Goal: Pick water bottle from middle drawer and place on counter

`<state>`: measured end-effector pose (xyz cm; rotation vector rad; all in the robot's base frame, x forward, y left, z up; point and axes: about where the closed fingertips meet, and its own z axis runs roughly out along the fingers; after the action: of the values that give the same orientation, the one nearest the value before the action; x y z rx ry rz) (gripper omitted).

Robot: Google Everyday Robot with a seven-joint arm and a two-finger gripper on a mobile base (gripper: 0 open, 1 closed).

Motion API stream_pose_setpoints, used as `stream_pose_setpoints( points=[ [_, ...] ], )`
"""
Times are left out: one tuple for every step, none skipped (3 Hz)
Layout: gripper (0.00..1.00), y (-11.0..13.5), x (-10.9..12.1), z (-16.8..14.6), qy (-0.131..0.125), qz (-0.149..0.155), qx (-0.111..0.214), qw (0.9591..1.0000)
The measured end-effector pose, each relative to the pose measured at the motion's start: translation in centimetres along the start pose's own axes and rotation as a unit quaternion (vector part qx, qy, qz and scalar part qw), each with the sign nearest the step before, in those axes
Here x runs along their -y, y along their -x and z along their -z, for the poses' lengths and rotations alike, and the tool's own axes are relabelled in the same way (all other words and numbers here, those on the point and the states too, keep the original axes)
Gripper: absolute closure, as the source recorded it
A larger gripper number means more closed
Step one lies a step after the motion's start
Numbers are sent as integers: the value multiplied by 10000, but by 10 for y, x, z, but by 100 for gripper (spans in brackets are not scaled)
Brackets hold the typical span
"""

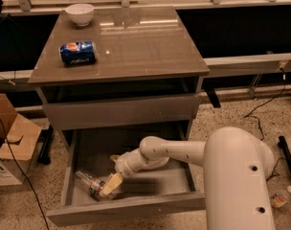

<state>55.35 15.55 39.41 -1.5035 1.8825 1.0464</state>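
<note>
The water bottle [89, 183] is clear plastic and lies on its side at the front left of the middle drawer [150, 181], which is pulled open. My gripper [111, 173] is down inside the drawer at the bottle's right end. Its fingers are apart, and the lower tan fingertip [110, 186] is over the bottle's end. I cannot tell whether it touches the bottle. The white arm [174, 150] reaches in from the right. The glossy brown-grey counter [136, 47] tops the cabinet above.
A blue soda can [77, 52] lies on its side at the counter's left, and a white bowl [79, 13] stands at its back left. The upper drawer front [119, 110] is shut. Cardboard boxes [9, 143] sit on the floor to the left and cables [267, 104] to the right.
</note>
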Motion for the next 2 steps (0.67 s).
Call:
stream_pose_setpoints(
  points=[
    [0, 10, 1, -33, -5, 8, 36, 10000],
    [0, 13, -1, -59, 13, 0, 24, 10000]
  ],
)
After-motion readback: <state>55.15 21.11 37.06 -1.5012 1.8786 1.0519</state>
